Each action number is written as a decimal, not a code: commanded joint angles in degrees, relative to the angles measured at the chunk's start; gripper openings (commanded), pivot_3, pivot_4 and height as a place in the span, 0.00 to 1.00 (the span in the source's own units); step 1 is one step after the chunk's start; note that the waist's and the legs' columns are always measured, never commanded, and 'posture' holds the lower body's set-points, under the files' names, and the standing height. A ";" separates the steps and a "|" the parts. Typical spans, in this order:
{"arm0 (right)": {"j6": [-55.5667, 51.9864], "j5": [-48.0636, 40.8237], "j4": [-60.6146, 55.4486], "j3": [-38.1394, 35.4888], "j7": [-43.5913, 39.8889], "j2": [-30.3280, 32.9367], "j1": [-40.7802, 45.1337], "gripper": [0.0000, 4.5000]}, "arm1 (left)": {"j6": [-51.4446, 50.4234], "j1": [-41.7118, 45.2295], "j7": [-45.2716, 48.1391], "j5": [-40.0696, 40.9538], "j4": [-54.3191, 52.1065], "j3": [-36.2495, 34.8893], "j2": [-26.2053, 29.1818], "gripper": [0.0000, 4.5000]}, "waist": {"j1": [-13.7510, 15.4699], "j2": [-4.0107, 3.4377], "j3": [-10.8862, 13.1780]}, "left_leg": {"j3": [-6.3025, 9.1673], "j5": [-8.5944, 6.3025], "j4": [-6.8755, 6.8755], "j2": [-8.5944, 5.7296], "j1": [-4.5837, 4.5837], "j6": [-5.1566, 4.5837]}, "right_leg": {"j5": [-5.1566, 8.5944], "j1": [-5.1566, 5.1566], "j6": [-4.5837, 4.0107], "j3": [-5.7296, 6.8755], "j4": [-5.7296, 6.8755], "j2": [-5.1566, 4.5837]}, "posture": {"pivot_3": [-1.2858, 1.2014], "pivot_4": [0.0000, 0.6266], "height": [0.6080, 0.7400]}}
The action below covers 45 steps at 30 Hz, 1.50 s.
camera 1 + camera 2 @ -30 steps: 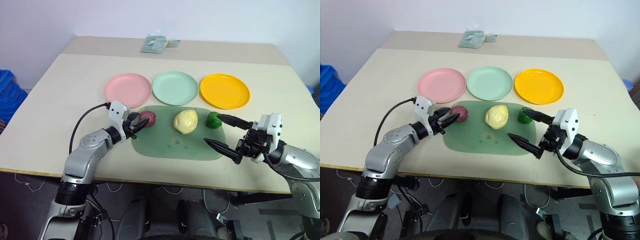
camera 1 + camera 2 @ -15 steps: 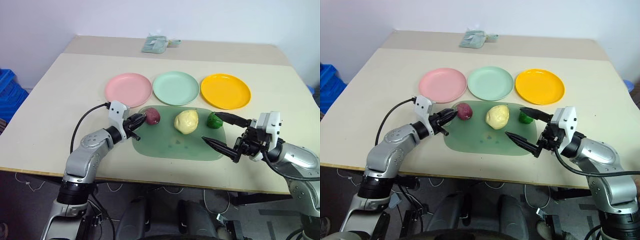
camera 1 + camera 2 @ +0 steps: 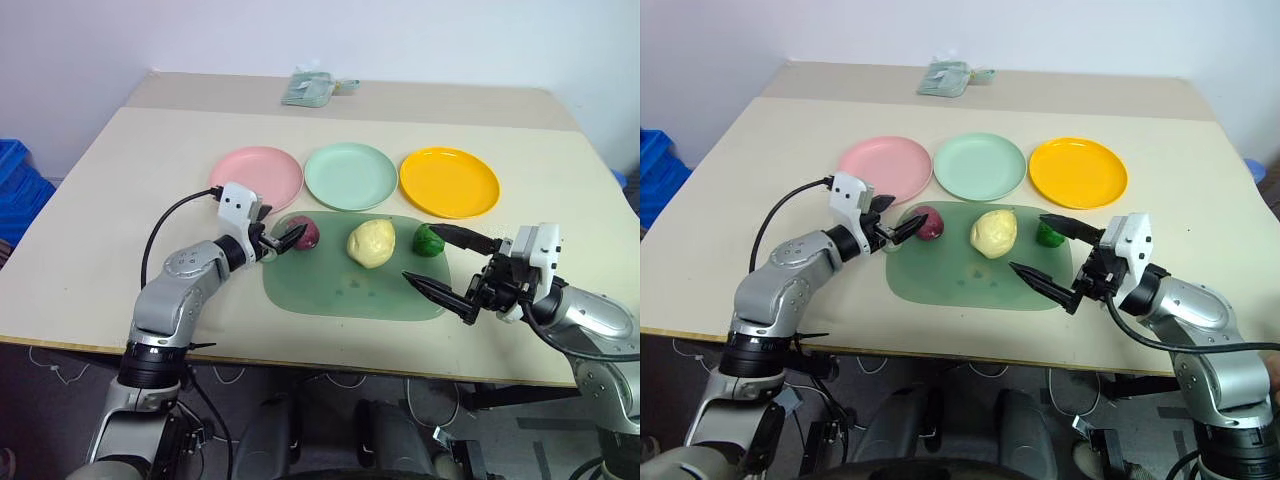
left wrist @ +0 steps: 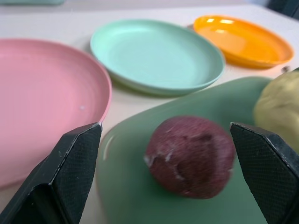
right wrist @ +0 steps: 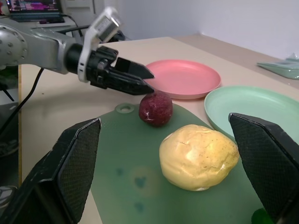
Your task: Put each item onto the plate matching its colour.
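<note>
- Purplish-red lump [image 4: 190,156] lies on the green mat [image 3: 350,290], just beside the pink plate [image 3: 256,177], not yet on it.
- Left gripper [image 4: 173,175], about half open a second ago, now gapes either side of the lump; a grasp likely follows.
- Right gripper [image 3: 440,262] hangs released near the green lump [image 3: 428,240].

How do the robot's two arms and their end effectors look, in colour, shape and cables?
Both arms have rounded silver-grey shells with black joints. Each wrist carries a small white block. The left end effector and the right end effector each have two long, black, pointed fingers with a fine textured surface. A black cable loops along the left arm.
</note>
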State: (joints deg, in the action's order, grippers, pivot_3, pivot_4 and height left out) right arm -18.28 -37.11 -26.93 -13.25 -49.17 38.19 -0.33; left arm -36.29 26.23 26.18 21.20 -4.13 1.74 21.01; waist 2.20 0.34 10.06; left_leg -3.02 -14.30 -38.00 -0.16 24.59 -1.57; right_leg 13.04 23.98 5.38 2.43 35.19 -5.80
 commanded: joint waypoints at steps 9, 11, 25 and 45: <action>1.16 -0.30 -4.88 -2.08 1.69 -0.51 -2.99 1.00 | 0.13 3.32 1.97 -2.34 4.94 2.28 -3.09 0.88 | 0.02 0.02 -0.01 | 0.02 -0.01 -0.05 0.00 -0.04 -0.01 | 0.00 -0.09 0.00 0.01 0.00 -0.01 | 0.52 0.24 1.00; 1.07 -0.37 -5.27 -2.08 1.95 -0.51 -3.26 1.00 | -0.04 3.04 2.12 -2.49 4.85 2.10 -3.24 0.68 | -0.07 0.02 -0.02 | 0.02 -0.01 -0.05 0.00 -0.06 -0.01 | 0.00 -0.09 0.00 0.01 0.01 0.00 | 0.52 0.24 1.00; 1.42 0.52 -3.09 -0.57 1.48 -0.55 -1.02 1.00 | 0.95 2.10 0.80 -3.10 2.98 1.07 -4.25 0.17 | 0.03 0.02 -0.04 | 0.06 -0.01 -0.08 0.00 -0.15 -0.02 | 0.00 -0.23 0.00 0.02 -0.02 -0.03 | 0.52 0.24 1.00; 3.34 2.15 -0.07 0.64 -0.42 -1.26 0.55 1.00 | 2.23 5.04 -2.92 -2.69 0.84 -1.44 -6.15 0.17 | 0.01 0.03 -0.03 | 0.05 -0.02 -0.08 0.00 -0.13 -0.02 | 0.00 -0.21 0.01 0.02 -0.03 -0.02 | 0.52 0.24 1.00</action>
State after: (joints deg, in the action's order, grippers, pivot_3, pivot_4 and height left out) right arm -15.88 -34.56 -26.46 -12.06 -49.47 37.11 -0.44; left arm -34.63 30.06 23.44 18.48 -0.95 0.88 14.96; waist 2.21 0.37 10.03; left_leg -2.98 -14.32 -38.08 -0.15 24.46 -1.59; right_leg 13.04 23.77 5.39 2.46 35.16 -5.82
